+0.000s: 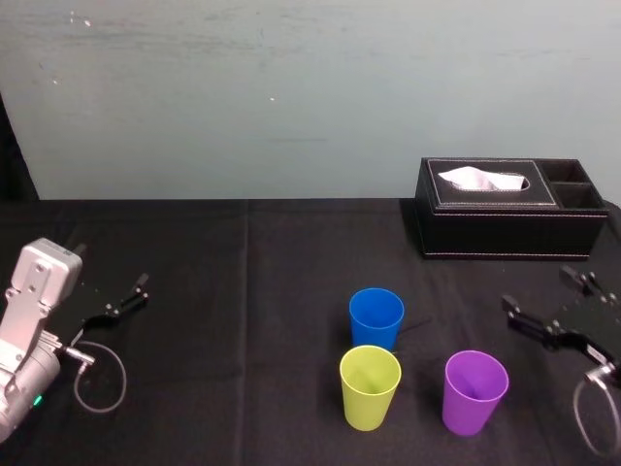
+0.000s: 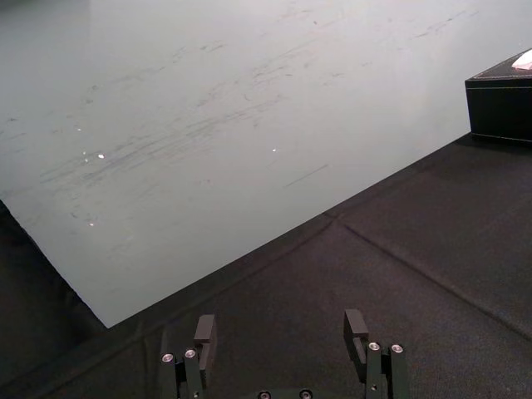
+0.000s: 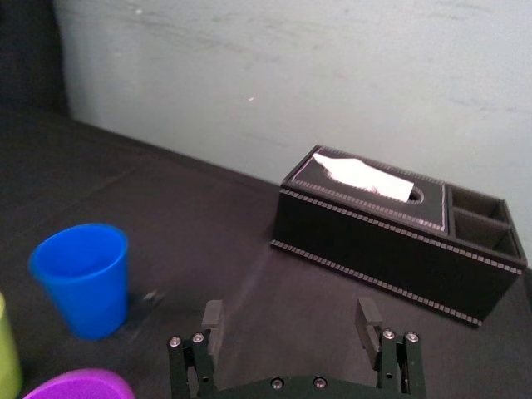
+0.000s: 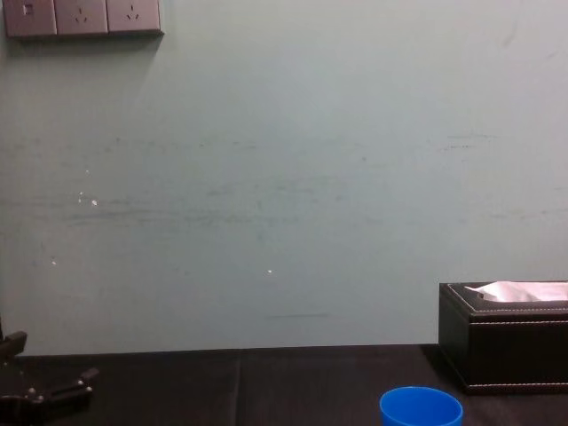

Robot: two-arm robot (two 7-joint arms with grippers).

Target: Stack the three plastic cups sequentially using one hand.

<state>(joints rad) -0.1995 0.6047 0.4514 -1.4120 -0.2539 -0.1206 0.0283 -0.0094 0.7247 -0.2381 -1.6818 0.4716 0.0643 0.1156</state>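
3 plastic cups (blue [image 1: 375, 316], yellow-green [image 1: 370, 386], purple [image 1: 474, 391]); 1 tissue box [image 1: 505, 209]; 2 grippers (L [image 2: 280, 318], R [image 3: 289, 305])

A black tissue box [image 1: 505, 209] sits far right on the black table [image 1: 243, 291], a white tissue [image 1: 482, 180] poking from its top, two open compartments [image 1: 572, 184] at its right end. A pale wall [image 1: 291, 97] stands behind.

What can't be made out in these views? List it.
- Chest view: the bottom edge cuts off the blue cup below its rim.
- Right wrist view: edges crop the purple cup and yellow-green cup near the open right gripper.
- Head view: the side compartments of the tissue box are too dark to see into.
- Left wrist view: past the open left gripper, the edge crops the tissue box.
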